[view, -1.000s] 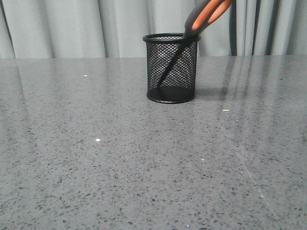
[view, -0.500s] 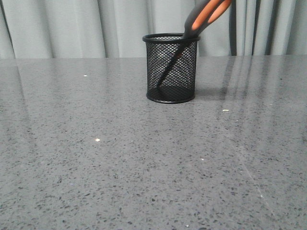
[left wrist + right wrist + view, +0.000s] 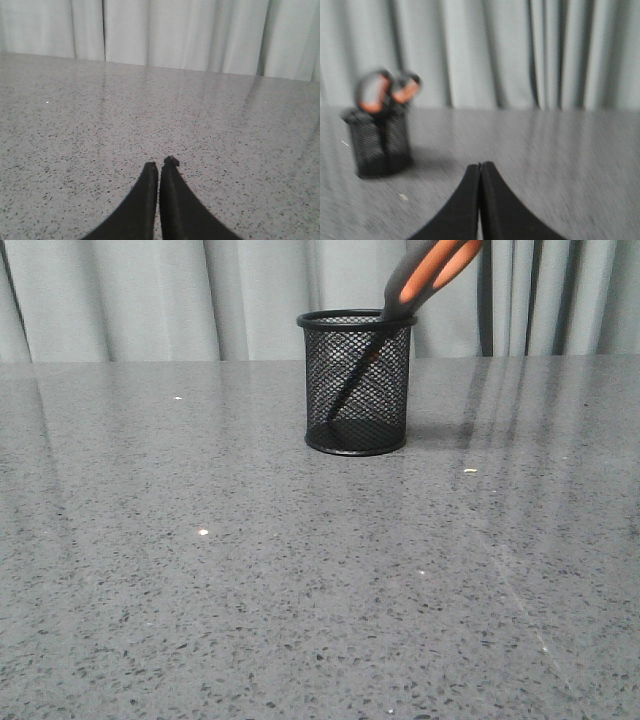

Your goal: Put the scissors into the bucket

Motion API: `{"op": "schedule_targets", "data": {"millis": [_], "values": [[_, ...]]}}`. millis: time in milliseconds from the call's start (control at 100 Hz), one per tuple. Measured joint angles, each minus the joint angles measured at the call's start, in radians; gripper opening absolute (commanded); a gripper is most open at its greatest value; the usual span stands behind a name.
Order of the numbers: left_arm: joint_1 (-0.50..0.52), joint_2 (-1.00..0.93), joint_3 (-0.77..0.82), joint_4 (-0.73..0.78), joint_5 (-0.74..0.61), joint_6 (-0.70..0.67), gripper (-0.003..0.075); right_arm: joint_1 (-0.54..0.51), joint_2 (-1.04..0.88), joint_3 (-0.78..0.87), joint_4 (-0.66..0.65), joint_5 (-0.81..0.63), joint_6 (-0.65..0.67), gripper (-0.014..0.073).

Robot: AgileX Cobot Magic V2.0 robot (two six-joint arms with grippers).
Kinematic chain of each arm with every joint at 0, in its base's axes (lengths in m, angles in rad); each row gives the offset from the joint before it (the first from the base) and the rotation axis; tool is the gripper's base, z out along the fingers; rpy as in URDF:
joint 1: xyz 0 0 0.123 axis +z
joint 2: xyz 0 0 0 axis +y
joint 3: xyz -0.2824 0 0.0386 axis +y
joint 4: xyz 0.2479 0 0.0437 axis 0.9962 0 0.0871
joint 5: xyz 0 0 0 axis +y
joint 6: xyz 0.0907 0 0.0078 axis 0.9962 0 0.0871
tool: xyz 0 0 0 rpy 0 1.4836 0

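Your scissors [image 3: 420, 285] stand blades-down in the bucket [image 3: 357, 382], handles leaning over its rim. They look stiff and top-heavy; grip the handles if you must reseat them. The light cup may tip. Both claws, left [image 3: 159, 167] and right [image 3: 480, 167], are pressed together, empty, above the table [image 3: 200, 570].

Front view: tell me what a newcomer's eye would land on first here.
The black mesh bucket stands alone toward the far middle of the grey speckled table, with the scissors leaning in it, blades down and orange-lined handles poking out over the rim to the right. In the wrist views, the left gripper and right gripper are both shut and holding nothing, away from the bucket.
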State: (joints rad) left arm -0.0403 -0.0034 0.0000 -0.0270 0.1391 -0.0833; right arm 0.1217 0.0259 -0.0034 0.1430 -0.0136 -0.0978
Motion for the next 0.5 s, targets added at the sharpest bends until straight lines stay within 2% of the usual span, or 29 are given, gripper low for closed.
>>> {"op": "schedule_targets", "data": {"millis": [160, 320, 500], "values": [[0.000, 0.000, 0.000, 0.000, 0.000, 0.000, -0.0020, -0.081, -0.032, 0.018, -0.090, 0.102, 0.057, -0.0051], [0.000, 0.000, 0.000, 0.000, -0.002, 0.000, -0.0020, -0.090, -0.036, 0.018, -0.131, 0.201, 0.064, -0.0051], [0.000, 0.000, 0.000, 0.000, -0.002, 0.000, -0.0020, -0.090, -0.036, 0.018, -0.158, 0.216, 0.066, -0.0051]]}}
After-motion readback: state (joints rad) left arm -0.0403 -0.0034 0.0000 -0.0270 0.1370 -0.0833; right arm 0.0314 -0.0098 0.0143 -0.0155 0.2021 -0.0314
